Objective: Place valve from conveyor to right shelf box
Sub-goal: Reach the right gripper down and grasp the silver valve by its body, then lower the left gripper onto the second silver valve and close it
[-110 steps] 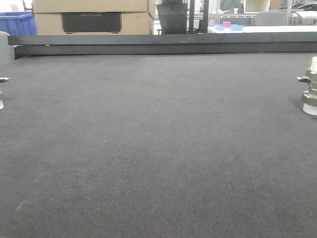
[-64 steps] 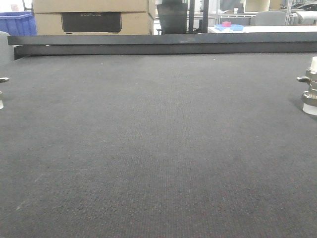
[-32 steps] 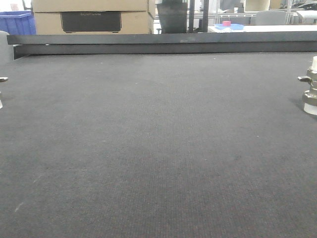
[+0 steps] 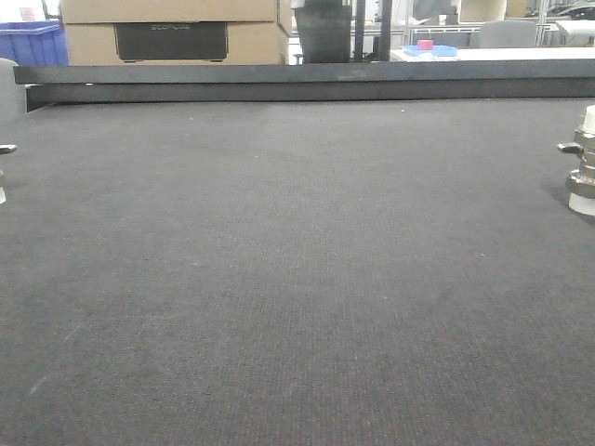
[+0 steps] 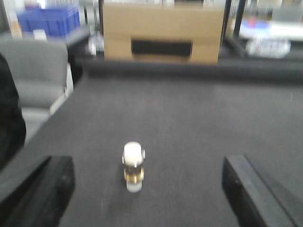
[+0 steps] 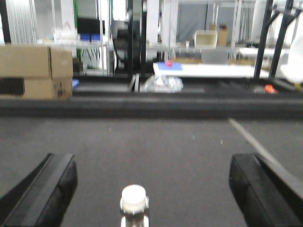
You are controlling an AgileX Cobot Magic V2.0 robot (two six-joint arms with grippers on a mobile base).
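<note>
1. The conveyor fills the front view as a wide dark grey woven belt. A long black rail closes off its far edge.
2. The right valve stands upright on the belt at the right border of the front view. It has a metal body with white ends and is partly cut off by the frame.
3. The left valve shows only as a sliver at the left border of the same view, also on the belt.
4. The left gripper is spread wide and holds nothing. Its two black fingers sit in the lower corners of the blurred left wrist view. A white-capped valve stands upright on the belt ahead, between the fingers, nearer the left one and touching neither.
5. The right gripper is likewise spread wide and empty. A white-capped valve stands at the bottom edge of the right wrist view, roughly centred between the fingers and clear of both.
6. Beyond the rail stand a cardboard box and a blue crate.
</note>
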